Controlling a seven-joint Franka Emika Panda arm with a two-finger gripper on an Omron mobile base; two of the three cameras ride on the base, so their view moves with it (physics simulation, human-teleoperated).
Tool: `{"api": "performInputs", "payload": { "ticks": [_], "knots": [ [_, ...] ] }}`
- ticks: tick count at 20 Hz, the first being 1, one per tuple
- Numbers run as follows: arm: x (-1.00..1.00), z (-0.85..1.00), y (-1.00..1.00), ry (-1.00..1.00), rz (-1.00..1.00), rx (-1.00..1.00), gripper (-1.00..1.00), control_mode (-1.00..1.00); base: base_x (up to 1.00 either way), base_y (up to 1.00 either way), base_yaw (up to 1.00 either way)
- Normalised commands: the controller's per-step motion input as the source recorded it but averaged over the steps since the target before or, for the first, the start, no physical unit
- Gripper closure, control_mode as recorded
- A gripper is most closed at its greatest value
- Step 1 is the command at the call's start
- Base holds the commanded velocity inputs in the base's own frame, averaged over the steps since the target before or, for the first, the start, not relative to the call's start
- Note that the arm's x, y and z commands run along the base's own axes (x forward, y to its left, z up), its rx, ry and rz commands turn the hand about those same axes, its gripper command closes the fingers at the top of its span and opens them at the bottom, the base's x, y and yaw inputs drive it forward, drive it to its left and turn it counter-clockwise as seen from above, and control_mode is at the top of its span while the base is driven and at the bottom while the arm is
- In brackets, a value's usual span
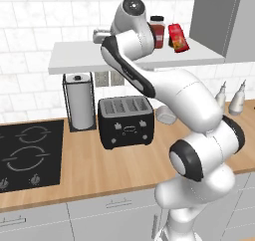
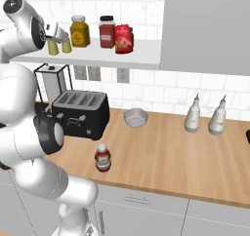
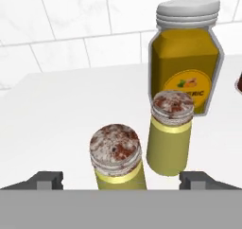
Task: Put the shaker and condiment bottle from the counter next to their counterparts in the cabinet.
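Fingers (image 3: pixel 47 180) stand wide, clear of the shaker (image 3: pixel 116 158) between them, beside its twin (image 3: pixel 171 131). Recommend withdrawing straight back, avoiding side contact.

Shelf (image 2: pixel 141 54): two shakers (image 2: pixel 59 46), amber jar (image 2: pixel 79 31), red jar (image 2: pixel 106 32), snack bag (image 2: pixel 124 39).

Both base views look forward from behind the arm, sharing the shelf (image 1: pixel 89 60); hand view sits close above it.

Your arm is raised high, gripper (image 3: pixel 121 180) spread wide.
You see both dark fingertips (image 3: pixel 46 180) well apart, nothing clamped between them, the wrist bent forward.
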Motion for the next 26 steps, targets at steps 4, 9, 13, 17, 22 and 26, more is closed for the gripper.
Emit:
{"api": "performInputs", "payload": {
  "ticks": [4, 9, 13, 17, 22, 26],
  "knots": [
    [-0.62, 0.00, 0.00, -0.08, 0.00, 0.00, -1.00, -1.00, 0.00, 0.00, 0.00],
    [-0.74, -0.06, -0.07, -0.07, -0.13, 0.00, -1.00, -1.00, 0.00, 0.00, 0.00],
    [-0.77, -0.21, -0.27, -0.03, -0.22, -0.01, -1.00, -1.00, 0.00, 0.00, 0.00],
    [-0.70, -0.20, -0.30, -0.02, -0.25, -0.01, -1.00, -1.00, 0.00, 0.00, 0.00],
    [-0.91, -0.33, -0.32, -0.10, -0.22, 0.00, -1.00, -1.00, 0.00, 0.00, 0.00],
    [-0.81, -0.55, -0.40, -0.22, -0.18, 0.00, -1.00, -1.00, 0.00, 0.00, 0.00]
  ]
}}
